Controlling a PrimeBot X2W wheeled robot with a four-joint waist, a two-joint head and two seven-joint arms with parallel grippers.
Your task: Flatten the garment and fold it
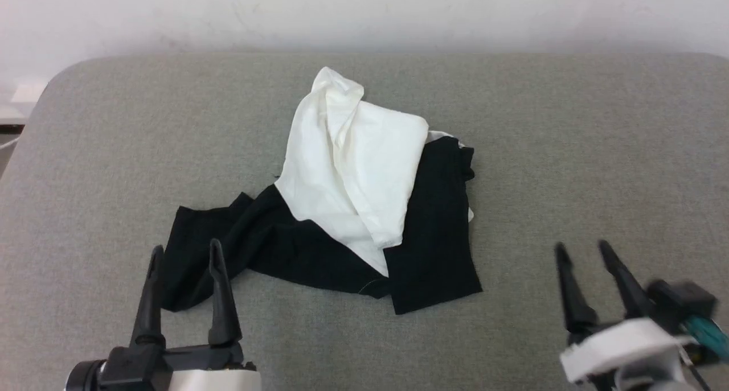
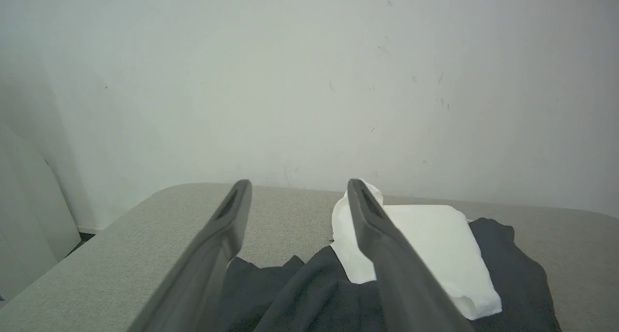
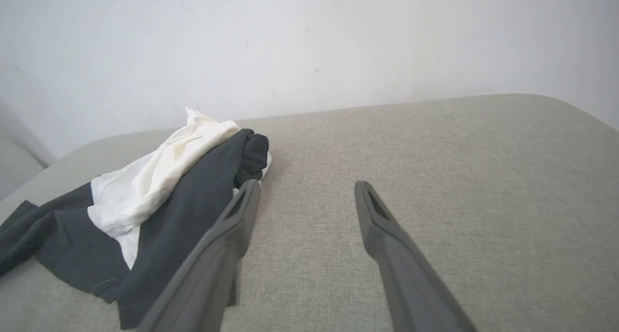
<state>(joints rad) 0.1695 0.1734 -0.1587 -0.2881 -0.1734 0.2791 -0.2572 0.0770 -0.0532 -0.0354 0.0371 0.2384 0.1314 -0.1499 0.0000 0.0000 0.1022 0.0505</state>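
Looking down from my head, I see the garment (image 1: 353,169) lying crumpled in the middle of the grey padded surface (image 1: 569,123). Its white body is folded over on itself, and black fabric spreads out toward me on both sides. One black part trails to my left and another lies flat on the right. My left claw (image 1: 186,246) sits at the lower left with its two fingers apart and nothing between them. Their tips overlap the near edge of the black part on the left; I cannot tell whether they touch it. My right claw (image 1: 582,245) sits at the lower right, its fingers also apart and empty, over bare surface and well apart from the garment.

In my left wrist view, the left claw (image 2: 300,182) stands spread. The black cloth of the garment (image 2: 425,235) lies beneath and between the fingers, with the white part beyond it. A pale wall (image 2: 309,80) rises behind the surface (image 2: 145,235).

In my right wrist view, the right claw (image 3: 307,183) is spread wide above bare surface (image 3: 435,153). The garment (image 3: 159,187) is heaped off to that view's left, beside the left-hand finger.
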